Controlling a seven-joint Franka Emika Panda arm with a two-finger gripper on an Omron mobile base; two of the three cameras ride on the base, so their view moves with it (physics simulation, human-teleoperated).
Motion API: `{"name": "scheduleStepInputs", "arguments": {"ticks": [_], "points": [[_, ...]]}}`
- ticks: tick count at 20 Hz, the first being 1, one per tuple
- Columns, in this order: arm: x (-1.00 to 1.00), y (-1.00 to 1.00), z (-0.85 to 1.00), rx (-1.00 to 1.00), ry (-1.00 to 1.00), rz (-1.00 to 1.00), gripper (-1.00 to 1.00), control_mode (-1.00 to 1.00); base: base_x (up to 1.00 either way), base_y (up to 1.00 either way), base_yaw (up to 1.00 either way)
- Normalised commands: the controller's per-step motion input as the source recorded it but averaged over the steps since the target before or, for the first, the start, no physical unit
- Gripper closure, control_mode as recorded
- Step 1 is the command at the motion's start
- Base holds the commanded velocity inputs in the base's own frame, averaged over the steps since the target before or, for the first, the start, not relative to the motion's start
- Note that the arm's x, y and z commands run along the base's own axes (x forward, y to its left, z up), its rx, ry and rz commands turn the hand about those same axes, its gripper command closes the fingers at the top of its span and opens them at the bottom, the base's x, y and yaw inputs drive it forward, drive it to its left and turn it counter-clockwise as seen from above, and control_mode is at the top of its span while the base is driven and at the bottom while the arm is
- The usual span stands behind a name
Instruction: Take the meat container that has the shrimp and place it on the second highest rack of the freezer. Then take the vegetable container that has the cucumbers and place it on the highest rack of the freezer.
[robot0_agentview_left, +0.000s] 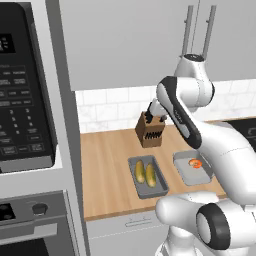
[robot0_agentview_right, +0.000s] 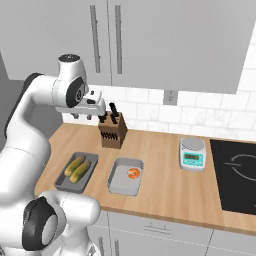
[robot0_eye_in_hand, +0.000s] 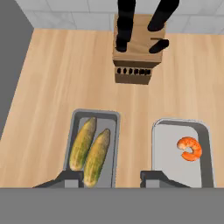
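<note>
— What's around on the counter (robot0_eye_in_hand: 43, 87)?
— A knife block (robot0_eye_in_hand: 136, 52) by the wall, a scale (robot0_agentview_right: 192, 152) to the right.
— The containers?
— Cucumber container (robot0_eye_in_hand: 92, 146) beside the shrimp container (robot0_eye_in_hand: 183, 151), slightly apart.
— The fingers (robot0_eye_in_hand: 111, 176)?
— Spread, empty, high above both.

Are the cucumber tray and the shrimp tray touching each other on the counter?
Apart. The hand view shows a strip of bare wooden counter between the cucumber tray and the shrimp tray; both base views show the same gap.
</note>
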Motion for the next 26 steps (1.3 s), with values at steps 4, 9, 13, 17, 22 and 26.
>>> {"name": "scheduleStepInputs", "arguments": {"ticks": [4, 9, 13, 17, 22, 26], "points": [[-0.56, -0.08, -0.01, 0.0, -0.02, -0.08, -1.0, -1.0, 0.0, 0.0, 0.0], [-0.9, -0.35, -0.06, 0.03, -0.02, -0.31, -1.0, -1.0, 0.0, 0.0, 0.0], [-0.35, -0.73, -0.08, 0.1, 0.0, -0.65, -1.0, -1.0, 0.0, 0.0, 0.0], [-0.09, -0.87, -0.05, 0.13, 0.04, -0.54, -1.0, -1.0, 0.0, 0.0, 0.0], [-0.23, -0.82, -0.3, 0.15, 0.01, -0.42, -1.0, -1.0, 0.0, 0.0, 0.0], [-0.38, -0.14, -0.21, 0.02, 0.02, -0.29, -1.0, -1.0, 0.0, 0.0, 0.0]]}}
